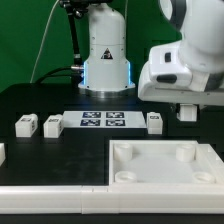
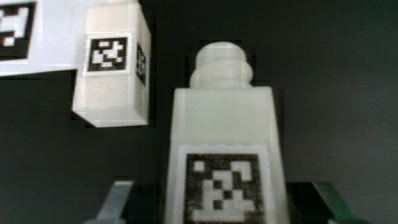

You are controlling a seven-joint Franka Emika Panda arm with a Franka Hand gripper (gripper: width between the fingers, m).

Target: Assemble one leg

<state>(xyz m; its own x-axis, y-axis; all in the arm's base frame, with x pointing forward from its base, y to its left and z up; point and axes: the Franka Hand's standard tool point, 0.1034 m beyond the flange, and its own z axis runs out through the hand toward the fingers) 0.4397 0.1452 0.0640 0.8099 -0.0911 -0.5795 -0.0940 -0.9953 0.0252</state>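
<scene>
On the black tabletop (image 1: 60,100), toward the exterior view's left, two spare legs (image 1: 25,124) stand side by side with a small gap between them. Just to their right lies the marker board (image 1: 103,120), and just past its right end stands a neighbouring leg (image 1: 154,121). Further right, the arm's white wrist (image 1: 185,70) hangs low over the tabletop. The wrist view shows the fingers (image 2: 121,203) clenched on the leg (image 2: 222,120), one at each side. Its tag face is toward the camera and its rounded peg points away. It is held clear of the tabletop. The large white panel (image 1: 165,165) fills the front right.
</scene>
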